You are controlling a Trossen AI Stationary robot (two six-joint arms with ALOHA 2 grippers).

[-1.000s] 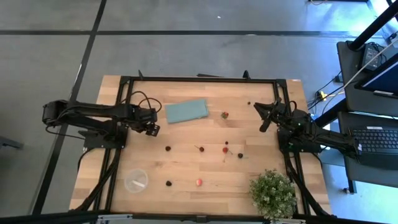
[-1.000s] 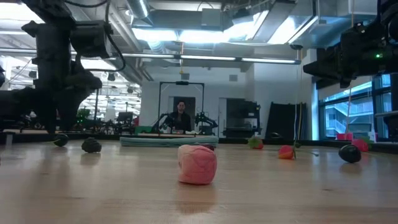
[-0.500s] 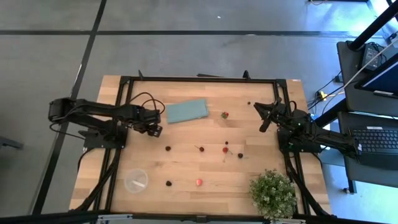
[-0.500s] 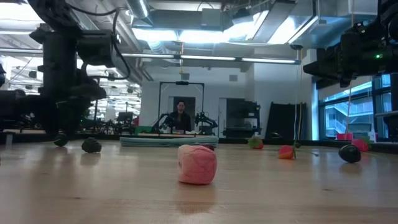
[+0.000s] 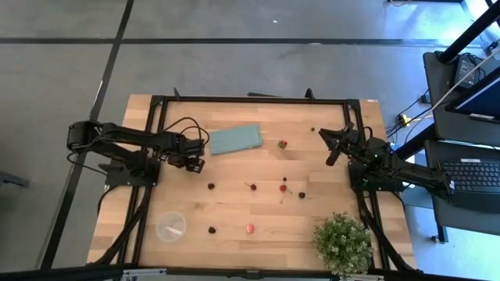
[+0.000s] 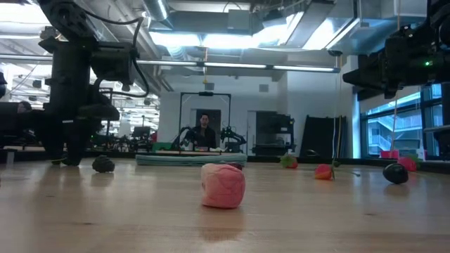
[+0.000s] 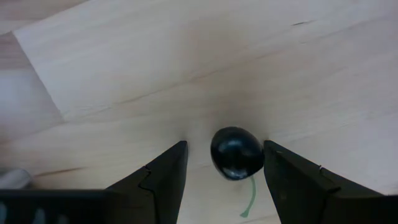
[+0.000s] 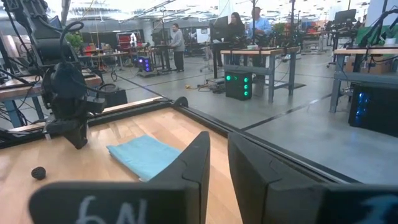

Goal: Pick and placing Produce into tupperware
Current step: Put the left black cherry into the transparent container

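Observation:
My left gripper points down at the table's left part, open and low over the wood. A dark berry with a green stem lies on the table between its fingers. It is hidden under the gripper in the high view. More produce lies scattered: red pieces and dark ones. The clear round tupperware stands at the near left. My right gripper waits level at the far right, slightly open and empty. My left gripper comes from above with one finger on each side of the dark berry. One finger stands right at the berry's side; I cannot tell whether it touches. The other finger is clearly apart. The berry lies on the wood.
A flat teal rectangle lies just beyond my left gripper. A bushy green potted plant stands at the near right corner. A black frame runs round the table. People show in the room beyond.
My left gripper has sunk toward the table, coming down around the dark berry. In the low view its fingers now stand where that berry showed before.

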